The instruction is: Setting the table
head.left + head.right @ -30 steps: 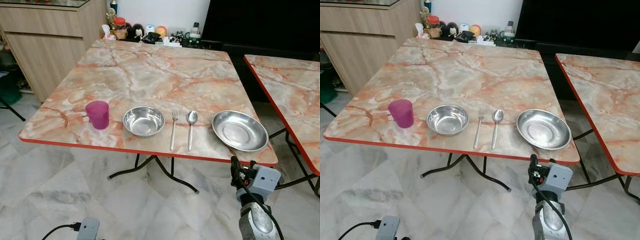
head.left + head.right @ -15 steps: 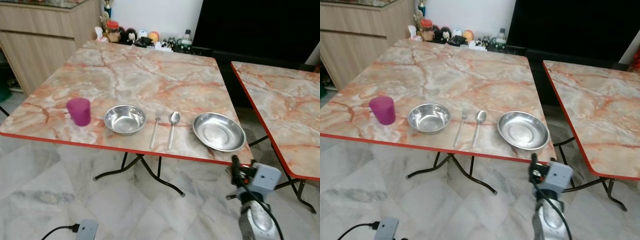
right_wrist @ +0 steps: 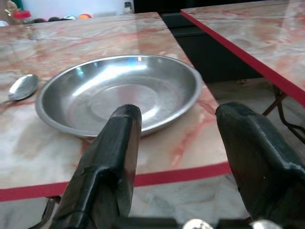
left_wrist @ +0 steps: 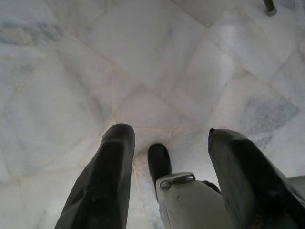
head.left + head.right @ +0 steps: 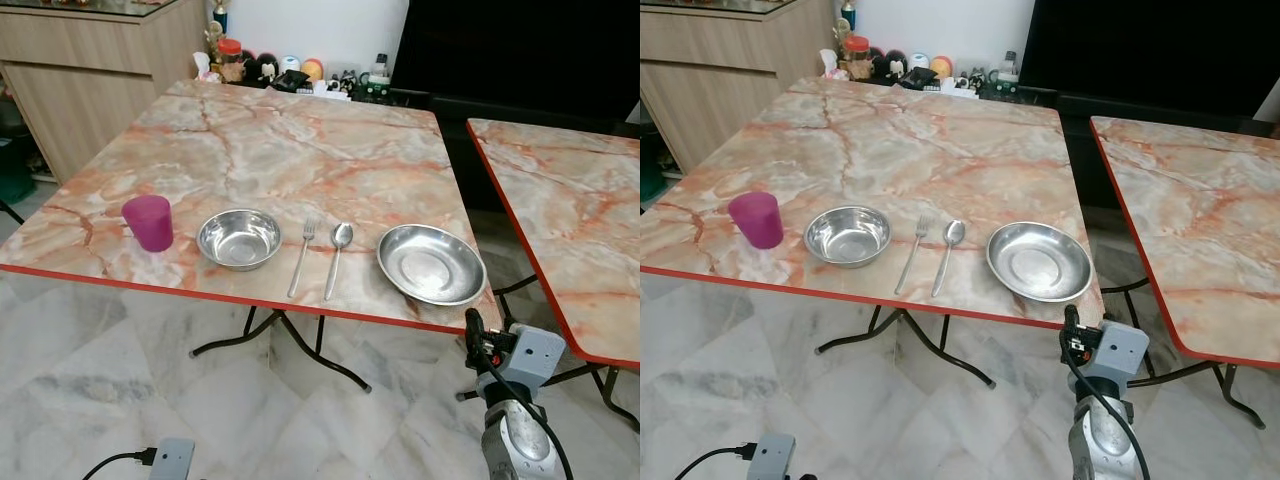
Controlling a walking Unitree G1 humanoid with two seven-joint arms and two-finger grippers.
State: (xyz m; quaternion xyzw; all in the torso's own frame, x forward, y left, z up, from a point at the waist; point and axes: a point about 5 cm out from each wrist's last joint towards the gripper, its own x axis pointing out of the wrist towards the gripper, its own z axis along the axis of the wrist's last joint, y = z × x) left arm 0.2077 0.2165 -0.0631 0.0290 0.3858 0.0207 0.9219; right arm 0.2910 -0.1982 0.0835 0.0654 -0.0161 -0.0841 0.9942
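Along the near edge of the marble table point(image 5: 300, 150) stand, from left to right, a purple cup point(image 5: 148, 221), a steel bowl point(image 5: 238, 238), a fork point(image 5: 301, 256), a spoon point(image 5: 335, 256) and a shallow steel plate point(image 5: 431, 264). My right gripper point(image 3: 180, 114) is open, just above and in front of the table's red edge, and points at the plate point(image 3: 119, 93). Its wrist point(image 5: 520, 355) shows low on the right. My left gripper point(image 4: 169, 136) hangs open over the floor with nothing between its fingers.
A second marble table point(image 5: 570, 200) stands close on the right, with a narrow gap between. A wooden cabinet point(image 5: 90, 70) is at the back left, small ornaments point(image 5: 290, 72) and a dark screen point(image 5: 520, 50) behind. Folding legs point(image 5: 290, 340) stand on the marble floor.
The whole picture has shifted, so the camera moved; the tableware now sits further left in view. Nothing on the table moved. The right gripper stays low by the plate.
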